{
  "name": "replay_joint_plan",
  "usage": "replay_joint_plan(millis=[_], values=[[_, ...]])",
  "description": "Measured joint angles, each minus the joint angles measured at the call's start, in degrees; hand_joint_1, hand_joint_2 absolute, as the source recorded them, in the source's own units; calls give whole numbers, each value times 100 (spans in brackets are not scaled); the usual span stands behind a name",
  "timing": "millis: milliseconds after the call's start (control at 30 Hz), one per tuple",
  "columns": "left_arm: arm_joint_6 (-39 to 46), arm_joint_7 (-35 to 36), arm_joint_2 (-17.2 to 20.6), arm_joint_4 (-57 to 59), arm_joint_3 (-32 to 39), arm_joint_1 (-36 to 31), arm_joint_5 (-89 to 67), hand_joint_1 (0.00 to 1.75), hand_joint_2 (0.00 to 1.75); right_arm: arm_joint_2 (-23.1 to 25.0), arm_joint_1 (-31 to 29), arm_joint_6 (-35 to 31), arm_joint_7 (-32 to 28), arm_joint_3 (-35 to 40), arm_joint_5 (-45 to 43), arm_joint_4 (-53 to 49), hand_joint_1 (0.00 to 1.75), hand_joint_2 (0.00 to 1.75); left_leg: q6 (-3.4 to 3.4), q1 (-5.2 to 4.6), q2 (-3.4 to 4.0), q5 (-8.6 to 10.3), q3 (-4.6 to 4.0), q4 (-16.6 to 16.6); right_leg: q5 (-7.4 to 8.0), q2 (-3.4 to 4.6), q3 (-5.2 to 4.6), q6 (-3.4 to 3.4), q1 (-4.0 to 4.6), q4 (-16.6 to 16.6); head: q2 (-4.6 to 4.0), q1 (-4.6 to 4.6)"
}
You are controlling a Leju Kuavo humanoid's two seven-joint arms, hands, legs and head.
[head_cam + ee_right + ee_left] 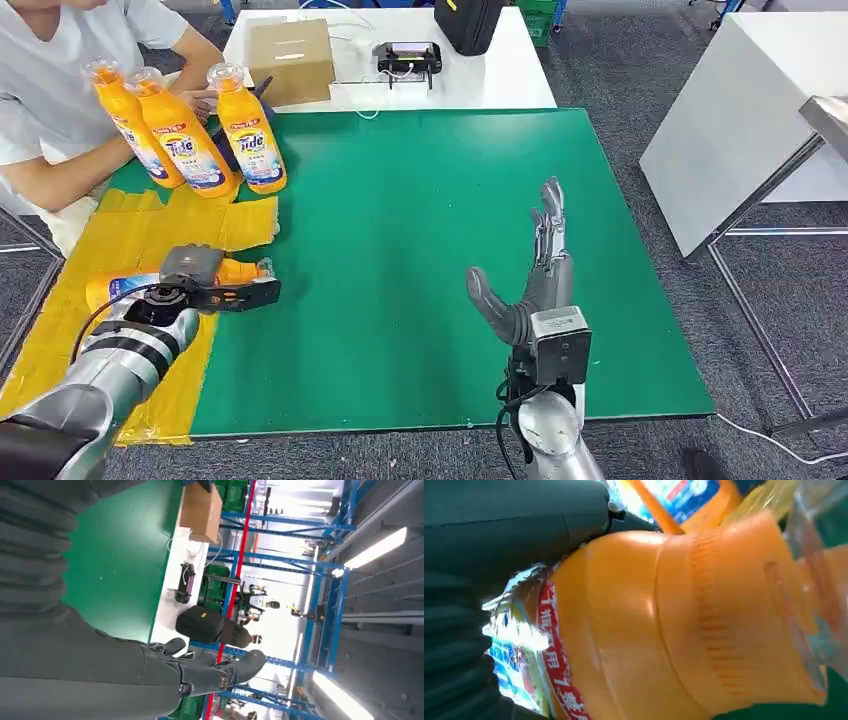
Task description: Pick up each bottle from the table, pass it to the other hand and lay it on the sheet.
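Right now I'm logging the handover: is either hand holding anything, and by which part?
The left hand grips a bottle around its body, above the yellow sheet. The right hand holds nothing.

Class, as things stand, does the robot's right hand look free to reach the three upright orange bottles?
Probably not easily: the right robot hand is open and the green mat between is bare, but the three upright orange bottles stand at the far left corner.

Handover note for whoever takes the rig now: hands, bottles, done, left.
Left robot hand grips an orange plastic detergent bottle over the yellow sheet.
Right robot hand is open, upright over the green table, holding nothing.
Three more orange bottles stand at the sheet's far edge, by a seated person.
Done: handed bottle is over the sheet.
Left: release, then those three.
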Motion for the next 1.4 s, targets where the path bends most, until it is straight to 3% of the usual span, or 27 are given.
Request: replay_joint_plan(millis=[100,133,167,333,700,900,1067,1133,1267,1400], values=[[72,142,2,129,68,-32,37,143,175,0,-64,15,79,9,63,78,0,175,0,0,0,0,4,0,1,1,3,0,0,-1,0,0],[94,166,7,157,74,-35,37,7,175,0,-73,15,94,9,66,103,0,175,0,0,0,0,5,0,1,1,2,0,0,-1,0,2],[112,177,7,170,83,-35,37,0,175,-2,-78,15,105,9,66,122,0,175,0,0,-1,1,5,0,1,1,3,0,0,0,0,2],[355,251,7,227,151,-37,15,0,175,-2,-96,13,118,9,96,199,0,175,-4,1,-1,4,15,0,1,1,9,0,1,1,0,2],[1985,350,-61,-322,170,326,-409,0,175,-83,26,-29,166,0,170,203,0,175,-4,0,1,5,5,1,1,1,-1,0,0,0,0,0],[2133,356,-77,-634,210,466,-470,0,175,-101,69,-44,168,-9,190,203,0,175,-5,1,1,5,3,1,1,1,-5,0,1,0,0,0],[3488,671,-33,-1148,127,742,-603,0,175,-133,146,-237,102,-11,370,186,0,175,-5,1,1,5,2,1,1,1,-4,0,1,1,0,2],[3825,79,-37,-2093,242,1224,-332,0,175,-177,290,-471,-16,-13,545,109,0,175,-4,-1,4,2,3,1,1,3,-9,0,-1,-1,0,-2],[3792,-2695,-466,-3956,732,2550,2267,0,175,-400,824,-555,-317,-94,640,-280,0,175,10,-13,1,-23,0,1,-17,2,-3,17,-15,-9,0,7],[3267,-3305,-660,-5330,710,3648,3986,0,175,-643,1361,-245,-485,-315,516,-636,0,175,10,-16,14,-52,-3,1,-18,21,-14,19,-17,-17,0,2]])
